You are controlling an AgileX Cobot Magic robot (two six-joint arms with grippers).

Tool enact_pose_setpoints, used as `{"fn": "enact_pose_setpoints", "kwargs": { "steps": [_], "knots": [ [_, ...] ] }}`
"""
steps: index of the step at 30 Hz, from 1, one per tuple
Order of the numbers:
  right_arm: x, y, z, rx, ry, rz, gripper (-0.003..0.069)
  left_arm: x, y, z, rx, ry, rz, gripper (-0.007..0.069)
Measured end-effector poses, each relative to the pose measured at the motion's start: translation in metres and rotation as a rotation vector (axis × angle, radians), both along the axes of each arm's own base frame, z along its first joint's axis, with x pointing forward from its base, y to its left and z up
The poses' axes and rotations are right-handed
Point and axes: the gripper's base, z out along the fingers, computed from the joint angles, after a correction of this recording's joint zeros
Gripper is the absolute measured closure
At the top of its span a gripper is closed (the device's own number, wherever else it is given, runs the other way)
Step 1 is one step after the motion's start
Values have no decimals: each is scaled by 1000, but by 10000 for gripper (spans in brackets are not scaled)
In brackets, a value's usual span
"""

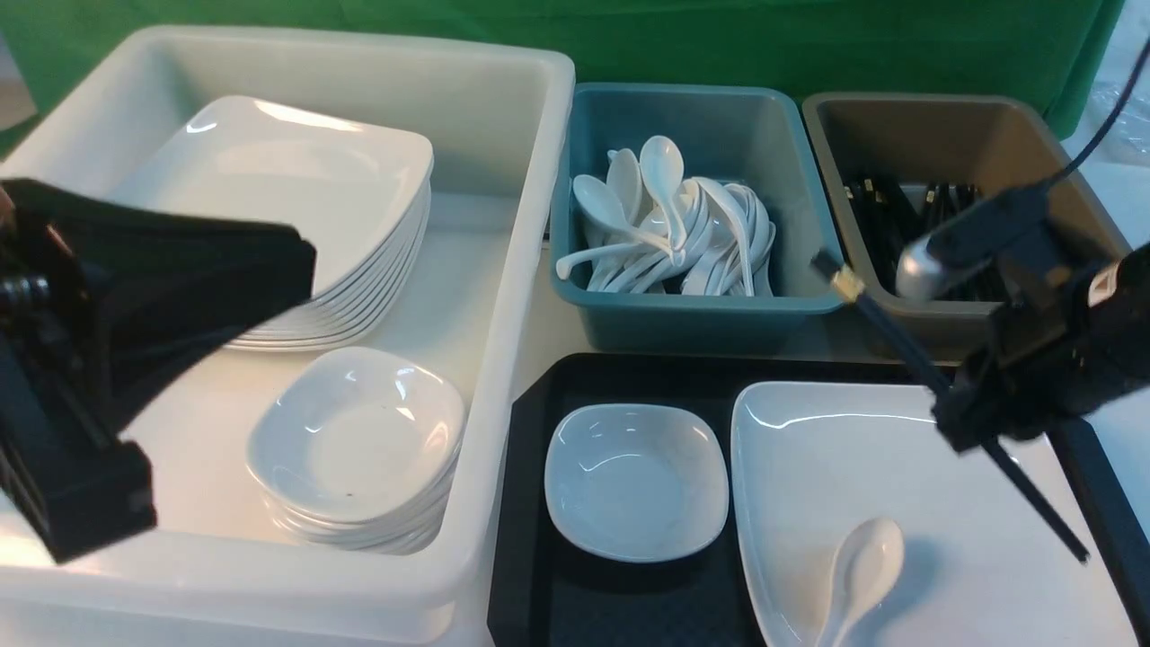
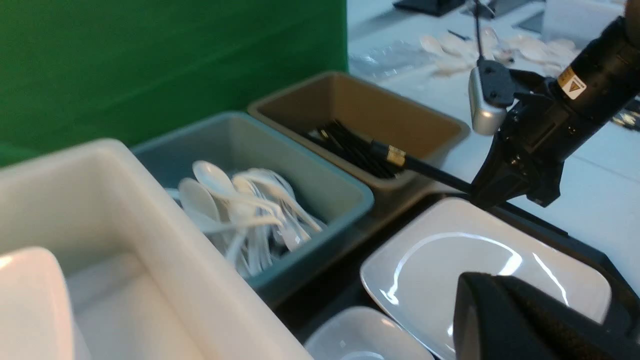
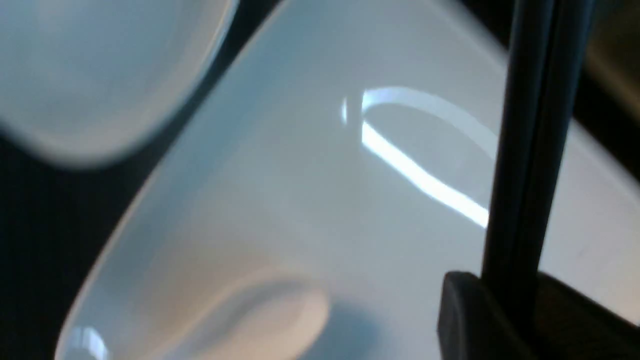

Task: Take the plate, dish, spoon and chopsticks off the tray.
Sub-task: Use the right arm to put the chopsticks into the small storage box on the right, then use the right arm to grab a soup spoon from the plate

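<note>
The black tray (image 1: 530, 557) holds the small white dish (image 1: 636, 481) and, to its right, the large white plate (image 1: 898, 476). The white spoon (image 1: 858, 575) lies on the plate near its front edge. My right gripper (image 1: 966, 418) is shut on the black chopsticks (image 1: 885, 328) and holds them tilted above the plate's right side, with the gold-banded end pointing towards the bins. The right wrist view shows the chopsticks (image 3: 535, 125) clamped in the gripper (image 3: 510, 295) over the plate (image 3: 300, 200). My left gripper (image 1: 305, 265) hovers over the white tub, looks shut and holds nothing.
A white tub (image 1: 503, 296) on the left holds a stack of plates (image 1: 296, 207) and a stack of dishes (image 1: 355, 440). Behind the tray, a teal bin (image 1: 701, 314) holds several spoons. A brown bin (image 1: 952, 126) holds black chopsticks. A green backdrop is behind them.
</note>
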Motion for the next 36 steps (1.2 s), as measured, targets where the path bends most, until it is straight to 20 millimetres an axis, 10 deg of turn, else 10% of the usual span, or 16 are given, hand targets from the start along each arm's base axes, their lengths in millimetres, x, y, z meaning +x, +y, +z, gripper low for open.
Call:
{"fn": "enact_pose_setpoints", "kwargs": {
  "steps": [8, 19, 27, 36],
  "knots": [
    [90, -34, 39, 208, -309, -313, 519, 5, 3, 19, -64, -229, 49, 619],
    [190, -57, -18, 287, -296, -483, 511, 4, 1, 19, -49, -235, 20, 619],
    [180, -57, -23, 234, -133, -453, 197, 5, 2, 16, 32, -263, 25, 619],
    [96, -36, 46, 180, 100, -336, 384, 4, 2, 14, 65, -263, 14, 619]
  ]
}}
